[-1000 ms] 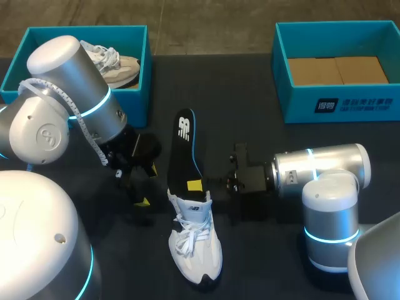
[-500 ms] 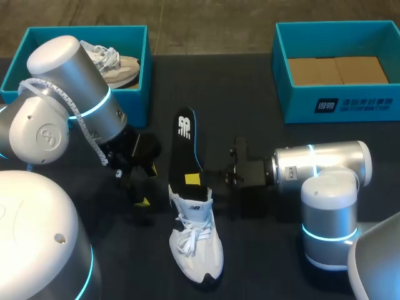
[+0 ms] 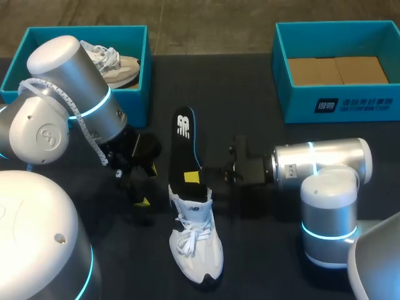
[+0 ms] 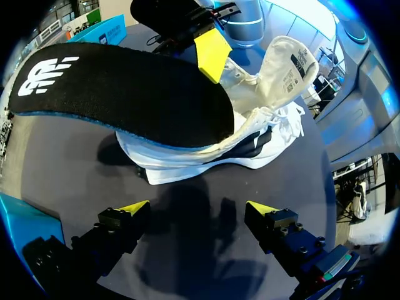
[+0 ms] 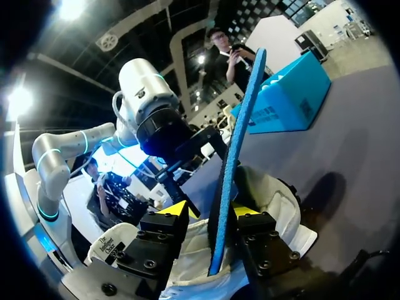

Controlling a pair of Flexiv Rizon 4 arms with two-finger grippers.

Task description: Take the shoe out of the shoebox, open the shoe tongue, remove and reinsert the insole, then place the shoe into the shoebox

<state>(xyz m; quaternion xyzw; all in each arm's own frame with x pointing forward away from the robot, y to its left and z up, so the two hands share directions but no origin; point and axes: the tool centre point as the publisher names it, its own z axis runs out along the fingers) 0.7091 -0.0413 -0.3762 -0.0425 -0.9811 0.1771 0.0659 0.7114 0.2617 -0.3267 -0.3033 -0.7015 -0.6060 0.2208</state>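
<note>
A white shoe (image 3: 197,250) lies on the dark table, toe towards the front edge. A black insole (image 3: 184,144) sticks out of its opening, its heel end pointing towards the back of the table. My right gripper (image 3: 195,180) is at the shoe's collar, its fingers on either side of the insole (image 5: 240,119). They stand open, with a gap at one finger (image 5: 175,209). My left gripper (image 4: 197,209) hovers open just left of the shoe (image 4: 262,125), with nothing between its fingers. In the head view it (image 3: 147,184) hangs under the left arm.
A teal box (image 3: 75,31) at the back left holds another pale shoe (image 3: 115,65). A second teal box (image 3: 337,103) at the back right has a cardboard floor. The right arm's base column (image 3: 328,219) stands to the right of the shoe.
My right gripper's fingers have opened from around the insole, and the gripper has shifted slightly towards the back. The shoe nudged a little. The left arm has stayed still.
</note>
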